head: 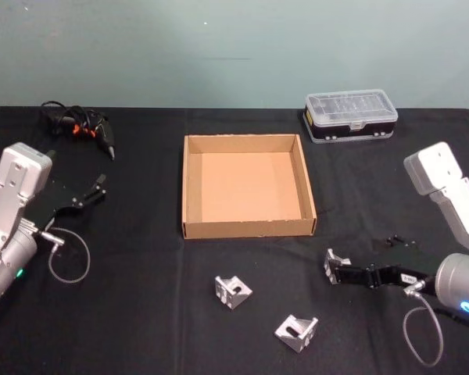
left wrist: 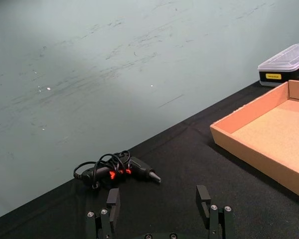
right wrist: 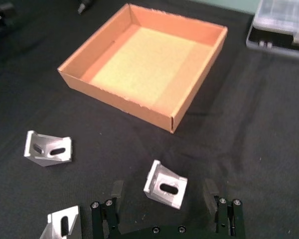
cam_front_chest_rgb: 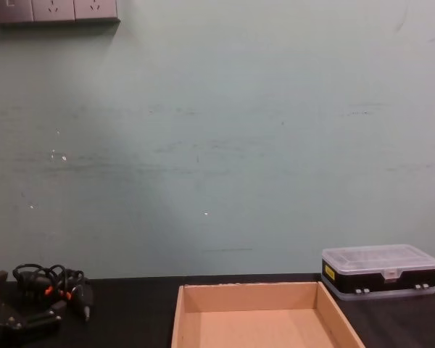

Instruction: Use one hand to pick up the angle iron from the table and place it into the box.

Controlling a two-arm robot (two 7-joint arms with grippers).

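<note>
Three silver angle irons lie on the black table (head: pixel 141 312) in front of the tan box (head: pixel 248 228). My right gripper (head: pixel 338 273) is low at the rightmost angle iron (head: pixel 336 263). In the right wrist view this angle iron (right wrist: pixel 165 183) sits between the open fingers (right wrist: pixel 117 190), with a gap on each side. The other two angle irons (head: pixel 232 291) (head: pixel 297 331) lie farther left, also seen from the wrist (right wrist: pixel 47 148) (right wrist: pixel 64 224). The box (right wrist: pixel 139 69) is empty. My left gripper (head: pixel 94 191) stays at the table's left, open (left wrist: pixel 158 199) and holding nothing.
A clear-lidded black-and-yellow organiser case (head: pixel 350 116) stands behind the box at the right. A black tool with coiled cable (head: pixel 78 125) lies at the back left. Small dark screws (head: pixel 399 241) lie near the right arm.
</note>
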